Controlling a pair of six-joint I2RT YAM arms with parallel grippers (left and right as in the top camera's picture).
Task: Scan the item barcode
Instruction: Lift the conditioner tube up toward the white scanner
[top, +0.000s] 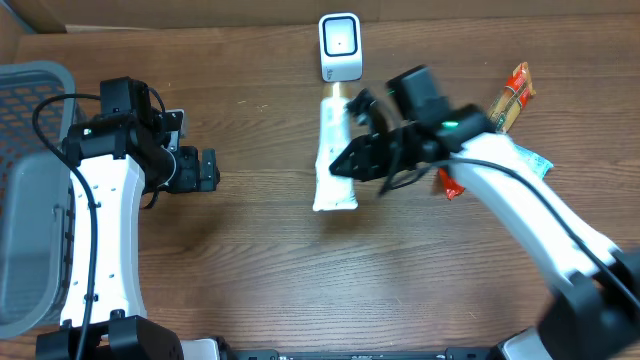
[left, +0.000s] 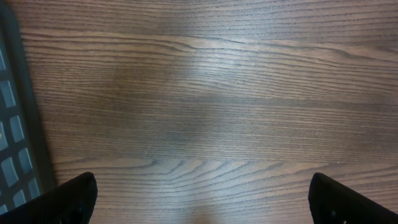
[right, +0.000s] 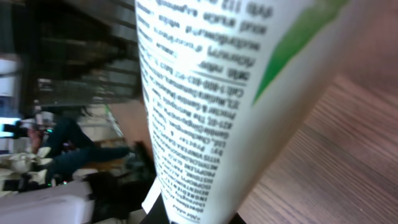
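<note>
White tube clamped in right end effector, grasp done, not yet presented to scanner at twelve o'clock; left end effector wide, empty.

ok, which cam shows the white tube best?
Overhead: the whole tube shows, one end by the scanner, the right tool gripping it. Right wrist gives only a blurry close-up of its print. Left wrist shows none of it, just table.
</note>
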